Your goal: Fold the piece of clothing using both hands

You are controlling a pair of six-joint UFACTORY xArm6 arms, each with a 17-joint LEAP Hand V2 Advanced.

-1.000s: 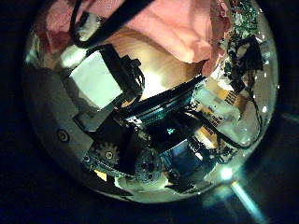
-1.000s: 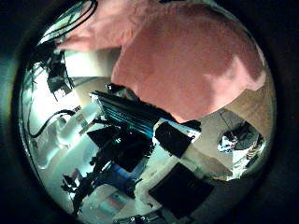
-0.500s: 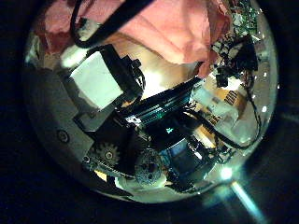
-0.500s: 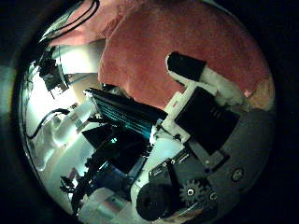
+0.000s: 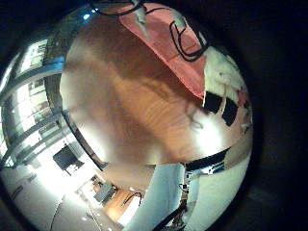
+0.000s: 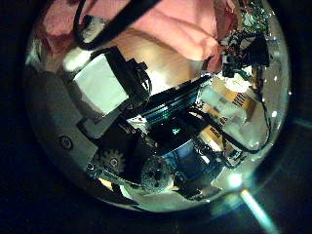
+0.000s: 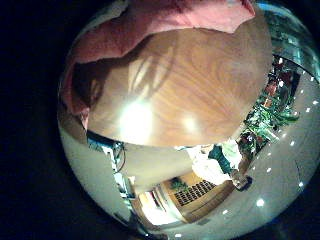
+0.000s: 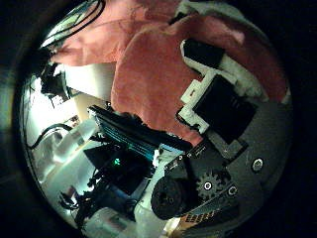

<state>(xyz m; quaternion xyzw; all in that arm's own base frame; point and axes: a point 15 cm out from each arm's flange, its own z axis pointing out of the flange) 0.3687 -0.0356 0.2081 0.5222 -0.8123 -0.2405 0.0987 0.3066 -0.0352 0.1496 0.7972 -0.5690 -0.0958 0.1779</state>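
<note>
The piece of clothing (image 8: 149,69) is a soft, wrinkled cloth lying on a wooden table (image 7: 180,90). It fills much of the right thumb side palm view, close under my right hand (image 8: 223,99), whose finger curls down onto it. The right little finger side palm view shows the cloth's edge (image 7: 150,25) bunched on the table. In the left thumb side palm view the cloth (image 6: 180,24) lies beyond my left hand (image 6: 102,88), with a strip of bare table (image 6: 161,58) between. The left little finger side palm view shows the cloth (image 5: 164,38) with a hand (image 5: 223,94) at its edge.
A wide stretch of bare wood (image 5: 135,96) lies beside the cloth in the left little finger side palm view. The table's edge (image 7: 150,143) shows in the right little finger side palm view, with the room beyond it.
A finger of my right hand has swung into the right thumb side view and curled over the cloth. The left thumb side view has barely changed.
</note>
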